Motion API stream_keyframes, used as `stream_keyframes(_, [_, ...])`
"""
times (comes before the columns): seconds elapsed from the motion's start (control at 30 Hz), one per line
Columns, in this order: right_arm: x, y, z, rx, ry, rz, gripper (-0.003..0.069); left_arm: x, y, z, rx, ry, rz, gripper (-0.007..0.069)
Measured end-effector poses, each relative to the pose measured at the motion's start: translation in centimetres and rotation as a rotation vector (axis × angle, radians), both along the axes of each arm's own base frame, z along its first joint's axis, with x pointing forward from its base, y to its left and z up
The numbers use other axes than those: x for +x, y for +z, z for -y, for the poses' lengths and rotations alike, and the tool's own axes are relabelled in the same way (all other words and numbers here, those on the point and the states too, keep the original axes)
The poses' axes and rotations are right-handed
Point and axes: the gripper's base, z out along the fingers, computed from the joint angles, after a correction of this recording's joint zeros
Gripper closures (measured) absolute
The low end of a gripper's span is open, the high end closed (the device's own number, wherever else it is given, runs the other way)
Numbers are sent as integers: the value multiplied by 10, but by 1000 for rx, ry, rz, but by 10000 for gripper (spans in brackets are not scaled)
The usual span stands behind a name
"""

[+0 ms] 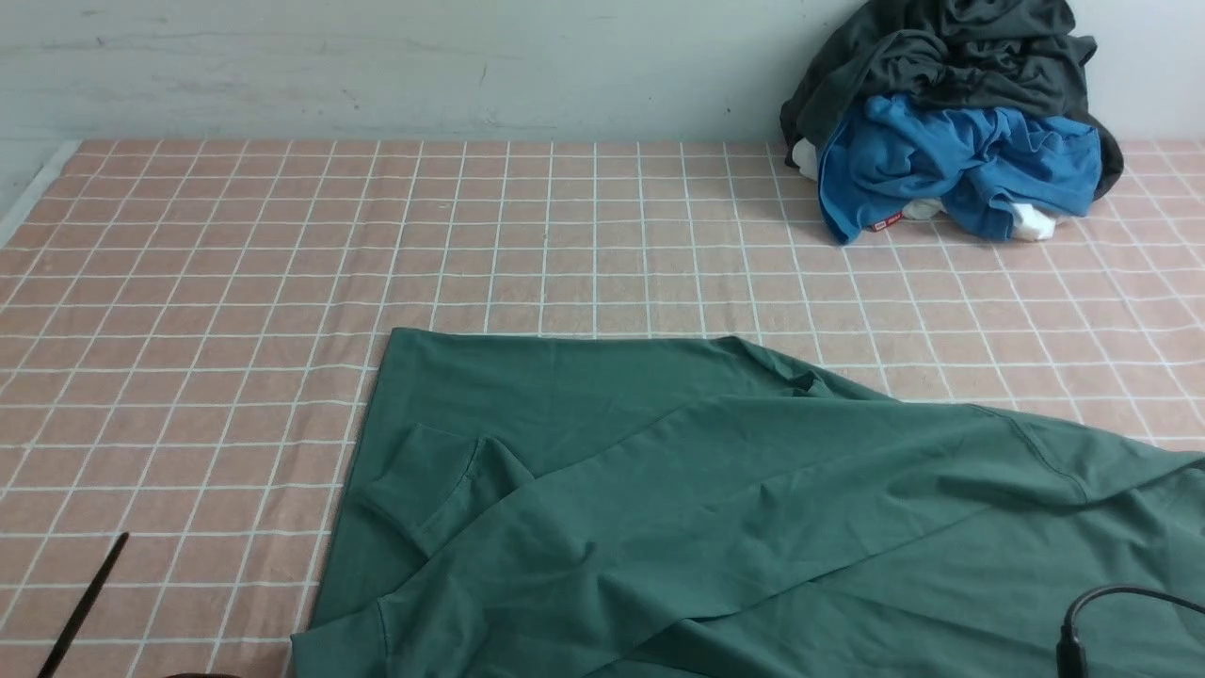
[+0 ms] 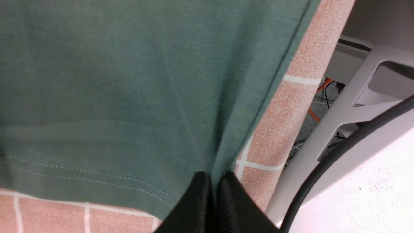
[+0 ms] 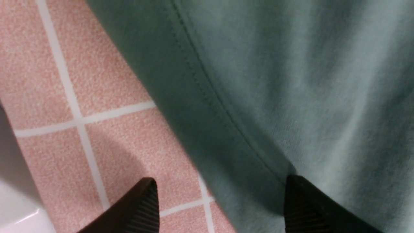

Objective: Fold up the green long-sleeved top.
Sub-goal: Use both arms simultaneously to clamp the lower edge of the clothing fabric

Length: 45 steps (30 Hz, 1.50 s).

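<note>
Here we see the green long-sleeved top (image 1: pixel 659 490) spread near us on the checked cloth (image 1: pixel 235 282). Our left gripper (image 2: pixel 213 194) pinches its edge tight; our right gripper (image 3: pixel 220 186) gapes wide astride the hem, holding nothing.

soft even light, blurry wrist views

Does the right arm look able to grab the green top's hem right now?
Probably yes: the right gripper is open, its fingers straddling the hem of the green top, nothing between.
</note>
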Motion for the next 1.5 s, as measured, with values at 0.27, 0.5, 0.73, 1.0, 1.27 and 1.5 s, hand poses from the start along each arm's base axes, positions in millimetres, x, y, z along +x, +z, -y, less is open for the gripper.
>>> stream_keyframes(0.27, [1,-2,-1,-9,3,-11,288,0,0,0,-2,0,3,618])
stream_keyframes(0.5, [6,4,-3,-10,6,3,494,0,0,0,-2,5,5,618])
stream_keyframes(0.73, [12,14,-7,-1,5,25,650,1,0,0,0,1,10,618])
stream_keyframes(1.0, [8,7,-4,-5,-10,6,629,1,0,0,-2,4,12,618])
stream_keyframes(1.27, [3,-5,-1,-1,10,22,329,1,0,0,-3,7,12,618])
stream_keyframes(1.5, [5,-4,-3,17,22,54,235,1,0,0,-3,8,10,618])
